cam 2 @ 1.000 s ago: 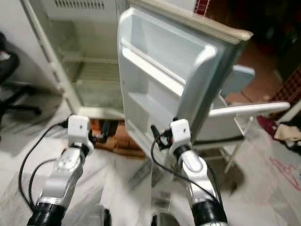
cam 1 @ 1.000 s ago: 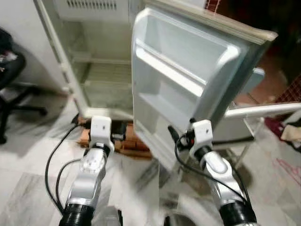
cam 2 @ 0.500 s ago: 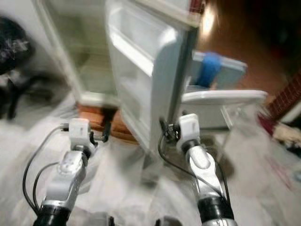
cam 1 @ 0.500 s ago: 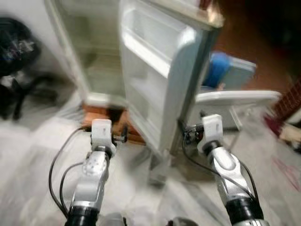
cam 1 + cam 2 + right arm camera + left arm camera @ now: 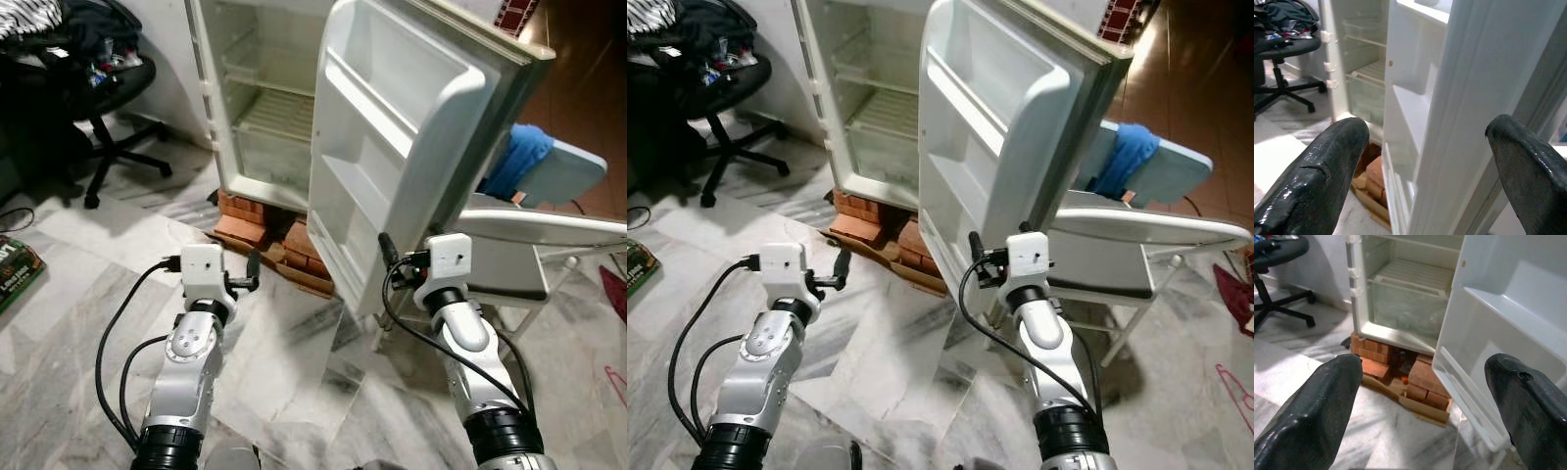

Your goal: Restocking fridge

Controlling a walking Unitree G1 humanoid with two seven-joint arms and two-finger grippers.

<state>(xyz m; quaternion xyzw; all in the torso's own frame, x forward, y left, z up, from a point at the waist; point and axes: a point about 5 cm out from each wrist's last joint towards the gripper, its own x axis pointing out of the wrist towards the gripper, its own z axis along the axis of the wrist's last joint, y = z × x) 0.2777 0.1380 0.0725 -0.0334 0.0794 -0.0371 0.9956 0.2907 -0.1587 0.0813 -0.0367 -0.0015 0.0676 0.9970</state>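
A white fridge (image 5: 263,108) stands open on a base of red bricks (image 5: 257,233); its wire shelves look bare. Its door (image 5: 392,127) is swung wide toward me, and the door racks hold nothing. My left gripper (image 5: 251,270) is held out low over the marble floor in front of the bricks, open with nothing between its fingers (image 5: 1317,406). My right gripper (image 5: 386,257) is open too, close to the door's lower edge (image 5: 1449,98), which lies between its fingers (image 5: 1327,166) in the right wrist view, not touching.
A black office chair (image 5: 108,83) piled with clothes stands at the left. An ironing board (image 5: 554,230) and a grey seat (image 5: 514,274) with a blue cloth (image 5: 514,157) behind crowd the right side. A flat packet (image 5: 12,269) lies on the floor at far left.
The camera has swung and drawn back: the blur has cleared, and the chair and more floor show at the left. Both arms keep the same raised pose with fingers apart.
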